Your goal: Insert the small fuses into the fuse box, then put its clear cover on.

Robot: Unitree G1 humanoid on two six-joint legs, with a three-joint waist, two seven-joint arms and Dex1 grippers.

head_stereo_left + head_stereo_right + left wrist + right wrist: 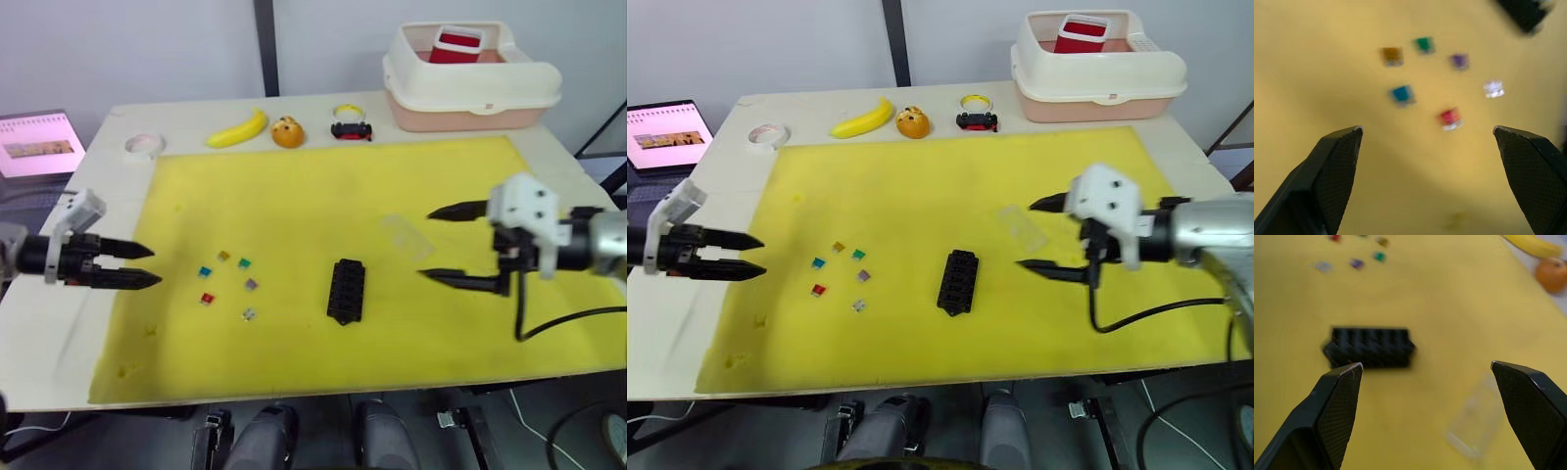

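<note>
Black slotted fuse box (346, 290), slots empty

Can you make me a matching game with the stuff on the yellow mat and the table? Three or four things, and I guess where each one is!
Things:
1. fuse box
2. clear cover
3. small fuses
4. banana

Places:
A. off the mat, at the table's far edge
B. scattered near the left gripper
C. middle of the mat
D. on the mat, just beyond the right gripper's open fingers

Pairs: 1-C, 2-D, 3-B, 4-A
</note>
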